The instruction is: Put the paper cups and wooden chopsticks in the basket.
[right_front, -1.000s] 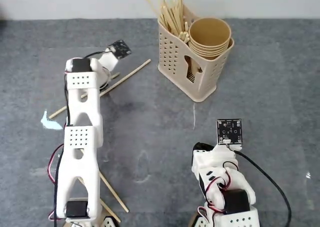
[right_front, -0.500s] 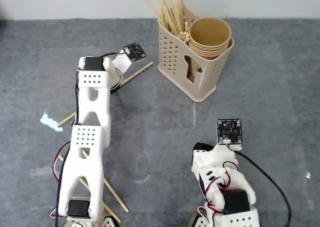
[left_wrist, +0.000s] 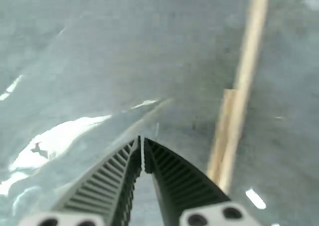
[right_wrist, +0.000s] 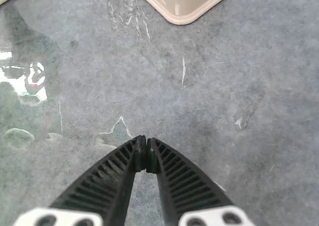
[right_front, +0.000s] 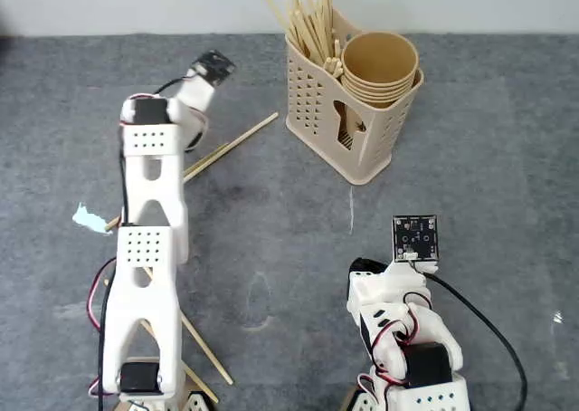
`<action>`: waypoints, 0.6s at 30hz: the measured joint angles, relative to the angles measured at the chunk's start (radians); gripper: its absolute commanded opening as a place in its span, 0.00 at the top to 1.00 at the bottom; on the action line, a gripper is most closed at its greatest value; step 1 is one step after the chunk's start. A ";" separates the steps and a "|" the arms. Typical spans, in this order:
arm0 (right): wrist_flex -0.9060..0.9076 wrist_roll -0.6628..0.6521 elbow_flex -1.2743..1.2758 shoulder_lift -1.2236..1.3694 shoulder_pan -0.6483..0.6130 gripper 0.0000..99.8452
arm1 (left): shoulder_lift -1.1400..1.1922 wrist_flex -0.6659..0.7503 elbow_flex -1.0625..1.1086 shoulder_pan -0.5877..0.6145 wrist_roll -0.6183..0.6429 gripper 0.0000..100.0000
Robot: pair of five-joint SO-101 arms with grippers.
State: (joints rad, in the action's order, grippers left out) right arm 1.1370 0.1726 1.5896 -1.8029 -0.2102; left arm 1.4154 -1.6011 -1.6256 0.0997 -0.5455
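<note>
The beige basket [right_front: 339, 126] stands at the back of the table, holding a stack of paper cups [right_front: 380, 62] and a bundle of wooden chopsticks [right_front: 312, 22]. Two loose chopsticks [right_front: 231, 144] lie slanted on the grey mat, left of the basket, beside the left arm's wrist. In the left wrist view my left gripper [left_wrist: 142, 141] is shut on nothing, close above the mat, with those chopsticks [left_wrist: 239, 86] just beside it. My right gripper [right_wrist: 146, 139] is shut and empty over bare mat, with the basket's base [right_wrist: 184, 2] farther ahead.
More chopsticks [right_front: 194, 339] lie on the mat by the left arm's base, partly under the arm. A small pale blue scrap [right_front: 88, 218] sits at the left. The right arm [right_front: 398, 325] is folded back near the front edge.
The left arm's wrist swung right toward the basket, then back left and farther from the front. The slanted chopsticks shifted slightly. The right arm has stayed still.
</note>
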 measured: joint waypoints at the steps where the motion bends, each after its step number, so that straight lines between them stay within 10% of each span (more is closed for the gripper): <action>1: 0.000 0.000 0.000 0.000 0.000 0.99 | 0.017 -0.008 0.000 -0.002 -0.008 0.99; 18: 0.000 0.000 0.000 0.000 0.000 0.99 | 0.060 -0.115 -0.002 -0.072 -0.117 0.99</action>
State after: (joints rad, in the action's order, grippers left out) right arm 1.1370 0.1726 1.5896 -1.8029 -0.2102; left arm 1.4753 -1.7162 -1.6272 0.0276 -0.6621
